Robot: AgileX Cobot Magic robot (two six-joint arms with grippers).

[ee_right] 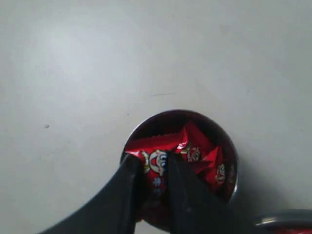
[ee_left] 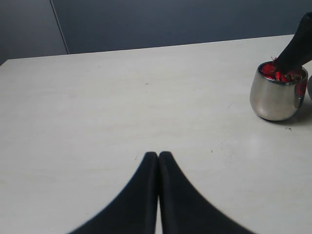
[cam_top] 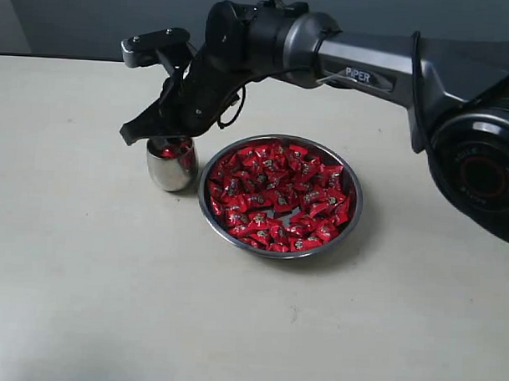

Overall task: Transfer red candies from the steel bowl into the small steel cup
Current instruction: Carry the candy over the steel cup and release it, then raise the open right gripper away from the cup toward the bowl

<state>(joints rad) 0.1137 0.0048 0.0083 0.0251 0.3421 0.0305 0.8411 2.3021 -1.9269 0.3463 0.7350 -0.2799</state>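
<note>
Candy (ee_right: pixel 157 158) sits pinched in my near-closed right gripper (ee_right: pixel 152 165) over the cup (cam_top: pixel 172 169). Looks light, slick; hold its body, not ends.

Pale cream tabletop (cam_top: pixel 83 302), matte, with faint dark specks. Dark blue-grey wall (cam_top: pixel 76 17) beyond, at twelve o'clock; lighter panel at eleven.

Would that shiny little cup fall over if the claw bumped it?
It could probably tip: the small steel cup is taller than wide, with a rounded, egg-like bottom. It looks polished, so it may slide on the smooth table before tipping. The red candies filling it likely add some weight, which should steady it a little.
</note>
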